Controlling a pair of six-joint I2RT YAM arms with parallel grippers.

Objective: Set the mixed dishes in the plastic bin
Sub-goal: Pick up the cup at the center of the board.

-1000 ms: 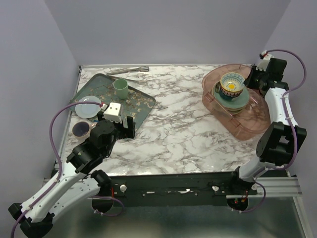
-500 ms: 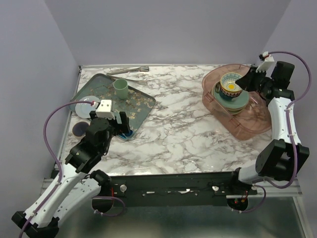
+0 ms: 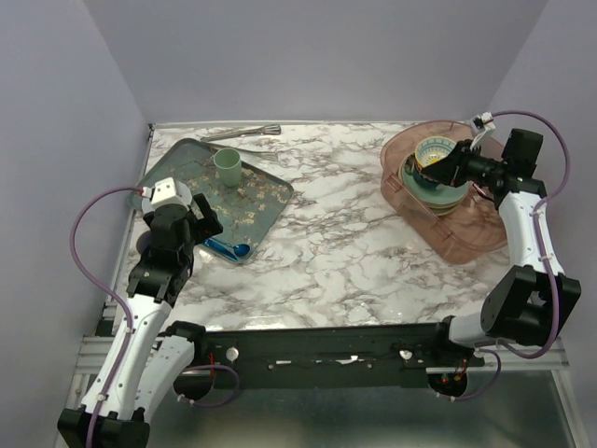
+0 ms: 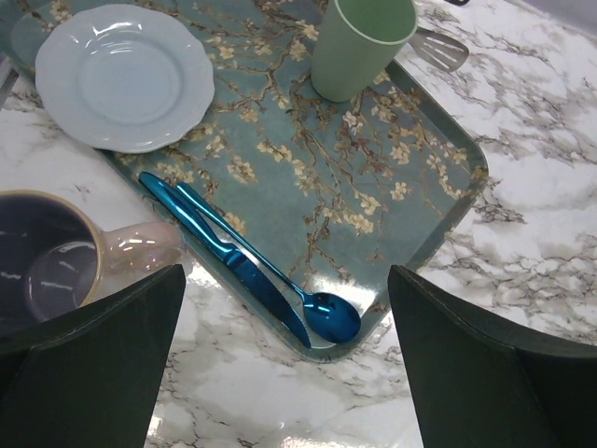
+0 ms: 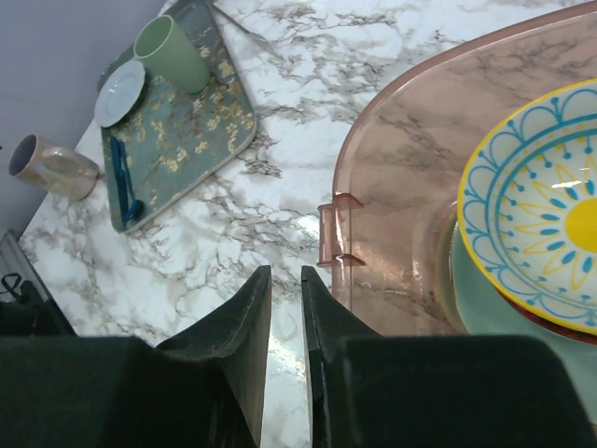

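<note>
There is 1 plastic bin [image 3: 459,239] [image 5: 401,177], and in it a stack of bowls, the top one blue-yellow, sits on a stack of plates. Only 1 mint green plate [image 5: 474,297] shows plainly; the plates under it cannot be counted.

The right hand [image 3: 431,169] [image 5: 286,276] hangs over the bin, just above the top bowl's near rim. Its fingers stand a narrow slit apart, holding and touching nothing.

The left hand [image 3: 203,227] [image 4: 284,276] is spread wide and grips nothing. Directly below it is the near corner of 1 dark-green floral tray [image 3: 264,191] [image 4: 392,215]. Between its fingers lie 1 blue spoon [image 4: 333,314] and 1 blue knife [image 4: 233,268], side by side on that tray. Ahead of the hand on the same tray stand 1 green cup [image 4: 360,47] and 1 small pale plate [image 4: 121,75]. Beside its left finger, 1 mug [image 4: 58,271] stands on the marble bench [image 3: 345,243], off the tray. Well beyond the hand, 2 metal utensils lie towards the bench's far edge.
</note>
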